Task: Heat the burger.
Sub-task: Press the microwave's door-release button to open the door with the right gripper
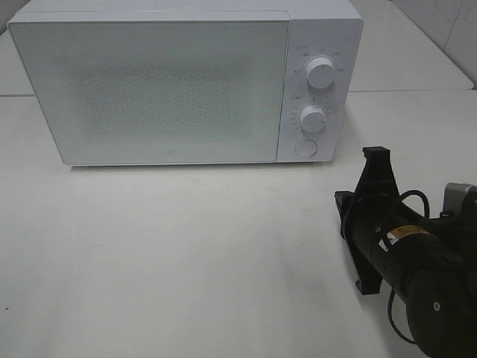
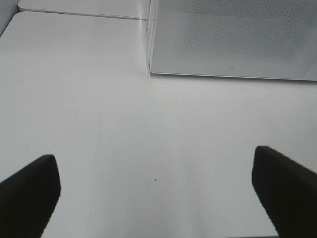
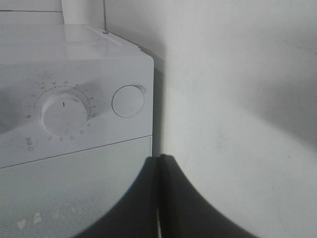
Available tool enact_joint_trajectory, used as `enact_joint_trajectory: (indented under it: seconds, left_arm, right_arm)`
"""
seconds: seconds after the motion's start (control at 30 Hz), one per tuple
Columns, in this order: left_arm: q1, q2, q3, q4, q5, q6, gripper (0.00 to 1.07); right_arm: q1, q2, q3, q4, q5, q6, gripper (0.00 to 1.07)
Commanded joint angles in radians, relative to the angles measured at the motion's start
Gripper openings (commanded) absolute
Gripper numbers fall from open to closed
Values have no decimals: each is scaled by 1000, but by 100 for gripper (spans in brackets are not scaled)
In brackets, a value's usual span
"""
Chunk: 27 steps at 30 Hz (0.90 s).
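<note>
You are holding your left gripper (image 2: 154, 166) wide and empty over the tabletop (image 1: 186, 253) in front of the microwave (image 1: 328, 33). Your right gripper (image 1: 376, 153) is moving pinched closed on nothing, near the microwave's round button (image 1: 305, 148). Its door (image 1: 149, 89) is standing closed. The burger is showing nowhere, perhaps inside, so I am judging the heating not yet confirmed.

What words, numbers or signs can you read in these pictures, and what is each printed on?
"0" to "5", faint: scale around the lower dial of the microwave, right wrist view; other numerals blurred.
Markings around the upper dial: too small to read.
Small mark low on the door: too small to read.
Yellow label on the right arm: blurred, unreadable.
</note>
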Motion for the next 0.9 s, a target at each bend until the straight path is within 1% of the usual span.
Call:
enact_joint_trajectory:
  seconds: [0.03,0.1,0.23,0.27,0.33,0.37,0.53,0.7,0.73,0.83,0.9]
  left_arm:
    - [5,-24,2,-7,-9,4,98]
    - [5,-24,2,-7,-9,4,98]
    - [5,-24,2,-7,-9,4,98]
    - [5,-24,2,-7,-9,4,98]
    - [5,-24,2,-7,-9,4,98]
    - [5,-24,2,-7,-9,4,98]
    - [5,-24,2,-7,-9,4,98]
    - [5,-24,2,-7,-9,4,98]
    - [5,-24,2,-7,-9,4,98]
    - [5,-24,2,-7,-9,4,98]
    - [5,-24,2,-7,-9,4,98]
  right_arm:
    - [-29,14,-27,-41,3,5,1]
    - [-70,32,-59,-95,6,4,1]
    - [-106,57,-95,-132,30,5,1]
    - [-126,73,-124,-151,53,10,1]
    - [-133,80,-136,-160,59,11,1]
    - [-148,96,-164,-177,61,11,1]
    - [-177,124,-214,-193,89,11,1]
    - [-216,165,-287,-249,117,11,1]
    - [-216,165,-287,-249,117,11,1]
    - [-228,185,-334,-242,132,4,1]
    - [-234,189,-341,-237,132,2,1]
